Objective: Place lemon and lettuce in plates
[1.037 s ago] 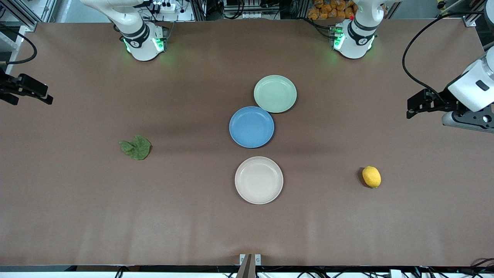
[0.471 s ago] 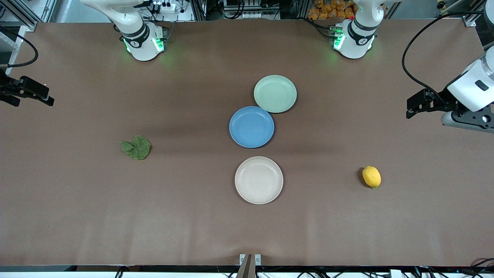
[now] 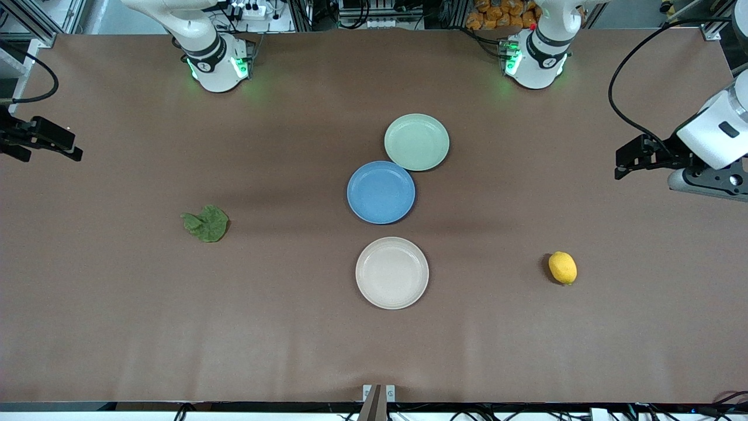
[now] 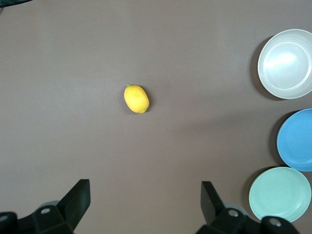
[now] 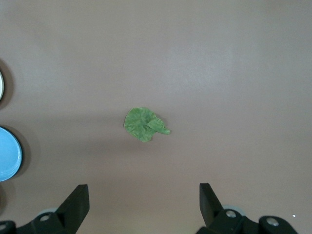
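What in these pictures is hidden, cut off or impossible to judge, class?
- Right tool: front view's edge cuts off its body and arm.
- Left arm: front view's edge cuts off its upper links.
- Beige plate: right wrist view's edge leaves only a sliver.
- Mint plate: absent from right wrist view.
- Lettuce underside: hidden against the table.

I'm working in a robotics lab: aluminium framing (image 3: 23, 20), a power strip (image 3: 248, 10) and cables (image 3: 628, 70) ring my brown table (image 3: 292, 327) at twelve o'clock.
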You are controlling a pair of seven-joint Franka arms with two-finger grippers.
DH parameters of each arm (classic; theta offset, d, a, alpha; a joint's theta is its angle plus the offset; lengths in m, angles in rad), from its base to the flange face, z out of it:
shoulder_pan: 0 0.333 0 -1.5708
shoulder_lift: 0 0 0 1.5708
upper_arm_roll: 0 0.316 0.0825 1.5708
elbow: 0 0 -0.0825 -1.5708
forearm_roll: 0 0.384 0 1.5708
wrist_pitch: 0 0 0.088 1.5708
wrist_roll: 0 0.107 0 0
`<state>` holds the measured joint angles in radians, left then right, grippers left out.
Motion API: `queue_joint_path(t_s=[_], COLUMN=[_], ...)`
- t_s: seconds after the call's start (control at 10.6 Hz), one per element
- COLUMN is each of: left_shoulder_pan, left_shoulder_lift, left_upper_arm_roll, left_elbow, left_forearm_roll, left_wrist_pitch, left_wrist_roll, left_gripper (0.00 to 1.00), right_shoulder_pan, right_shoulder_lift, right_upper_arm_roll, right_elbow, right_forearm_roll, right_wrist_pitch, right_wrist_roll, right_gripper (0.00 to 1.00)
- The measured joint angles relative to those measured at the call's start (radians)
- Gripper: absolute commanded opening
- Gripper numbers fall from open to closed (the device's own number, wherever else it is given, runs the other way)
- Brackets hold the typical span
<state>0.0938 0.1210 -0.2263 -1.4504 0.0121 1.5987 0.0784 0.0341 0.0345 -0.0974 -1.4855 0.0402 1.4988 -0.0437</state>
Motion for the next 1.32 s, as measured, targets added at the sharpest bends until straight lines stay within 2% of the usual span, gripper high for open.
queue_joint_path(t_s=[1.32], left_shoulder_pan=[0.0], left_shoulder_lift=[0.0], left_upper_arm_roll=[-0.002], left_elbow=[0.0], left_forearm_roll=[0.0], left_wrist_pitch=[0.0], left_wrist_roll=[0.0], left_gripper=[1.0], right_shoulder_pan=[0.0], right_shoulder_lift=[0.015], right_upper_arm_roll=[0.0], right_elbow=[-0.002], right_forearm_roll=[0.0], right_wrist_pitch=[0.0], right_wrist_roll=[0.0], right_gripper=[1.0])
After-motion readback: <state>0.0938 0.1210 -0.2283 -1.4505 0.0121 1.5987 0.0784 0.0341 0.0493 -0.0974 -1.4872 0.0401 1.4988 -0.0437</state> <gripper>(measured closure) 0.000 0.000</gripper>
